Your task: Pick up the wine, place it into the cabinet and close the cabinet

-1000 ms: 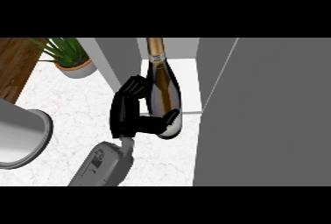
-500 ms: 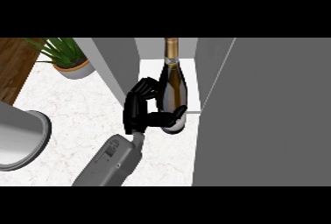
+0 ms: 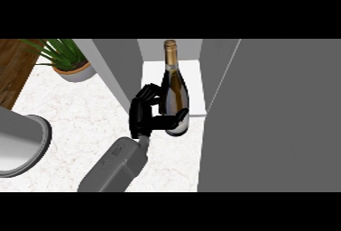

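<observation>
Wine bottle (image 3: pixel 174 90) is being held by the left robot hand (image 3: pixel 141 119), fingers and thumb curling round its lower body. It is sitting at the front edge of the cabinet (image 3: pixel 117 74) floor, neck pointing up. Placing looks to be the step in hand. Next, I judge, the bottle needs setting deeper, the robot hand releasing and pulling clear, then swinging the grey door (image 3: pixel 279 117) shut. A potted plant (image 3: pixel 70 65) is standing at the table's (image 3: pixel 86 117) far left corner.

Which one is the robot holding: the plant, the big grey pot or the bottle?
The wine bottle: the left hand curls round its lower part. The potted plant and the grey pot sit off to the left, untouched.
</observation>
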